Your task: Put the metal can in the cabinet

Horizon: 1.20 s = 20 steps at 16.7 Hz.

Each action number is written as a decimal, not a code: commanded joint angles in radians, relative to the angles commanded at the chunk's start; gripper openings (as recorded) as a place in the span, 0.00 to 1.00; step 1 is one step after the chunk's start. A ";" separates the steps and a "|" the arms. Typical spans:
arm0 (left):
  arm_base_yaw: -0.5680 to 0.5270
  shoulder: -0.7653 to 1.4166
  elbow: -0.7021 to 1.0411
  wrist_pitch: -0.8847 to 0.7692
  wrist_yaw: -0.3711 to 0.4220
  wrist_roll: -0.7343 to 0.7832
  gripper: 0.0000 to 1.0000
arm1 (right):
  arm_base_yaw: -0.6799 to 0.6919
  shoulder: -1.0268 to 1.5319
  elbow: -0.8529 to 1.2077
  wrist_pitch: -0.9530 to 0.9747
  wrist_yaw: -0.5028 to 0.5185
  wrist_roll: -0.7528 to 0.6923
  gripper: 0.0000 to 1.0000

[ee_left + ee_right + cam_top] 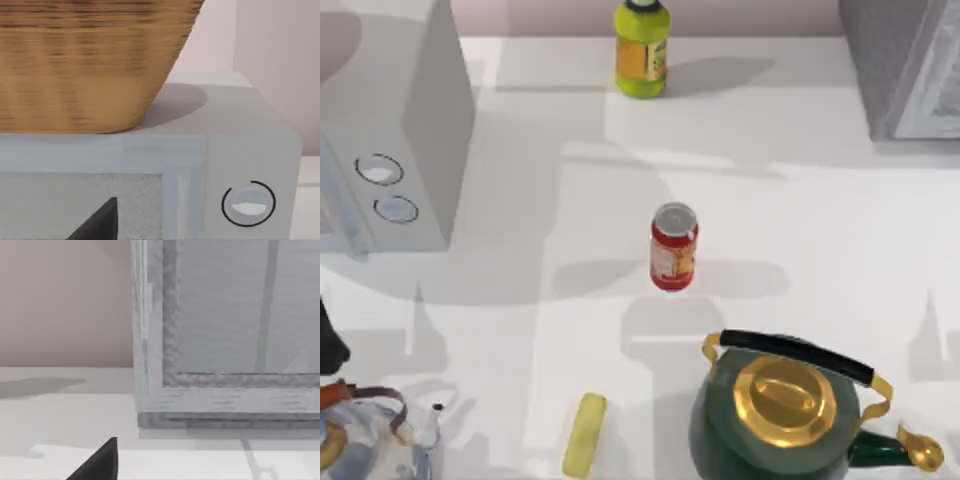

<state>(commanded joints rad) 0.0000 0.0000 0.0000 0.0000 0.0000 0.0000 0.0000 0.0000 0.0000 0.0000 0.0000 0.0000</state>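
- Ahead of my right pincer (100, 462), the cabinet (210, 380) fills the wrist view, its framed door panel facing me and apparently shut; whether the pincer is open, I cannot tell.
- Well away from both pincers, the metal can (673, 247) stands upright mid-surface, untouched.
- My left pincer (97, 222) faces the white dial box (250, 150) carrying a wicker basket (85, 60); its opening I cannot tell either.
- Nearby clutter: green kettle (780, 420) beside the can, bottle (642, 50) farther off.
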 joint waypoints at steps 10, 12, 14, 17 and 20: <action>0.000 0.000 0.000 0.000 0.000 0.000 1.00 | 0.120 0.288 0.147 -0.065 0.078 0.095 1.00; 0.000 0.000 0.000 0.000 0.000 0.000 1.00 | 0.175 0.412 0.216 -0.089 0.114 0.144 1.00; 0.000 0.000 0.000 0.000 0.000 0.000 1.00 | 0.238 0.551 0.292 -0.115 0.154 0.201 1.00; 0.000 0.000 0.000 0.000 0.000 0.000 1.00 | 0.338 0.774 0.415 -0.153 0.217 0.293 1.00; 0.000 0.000 0.000 0.000 0.000 0.000 1.00 | 0.444 1.002 0.555 -0.185 0.281 0.384 1.00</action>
<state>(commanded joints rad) 0.0000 0.0000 0.0000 0.0000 0.0000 0.0000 0.4436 1.0024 0.5547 -0.1848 0.2810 0.3835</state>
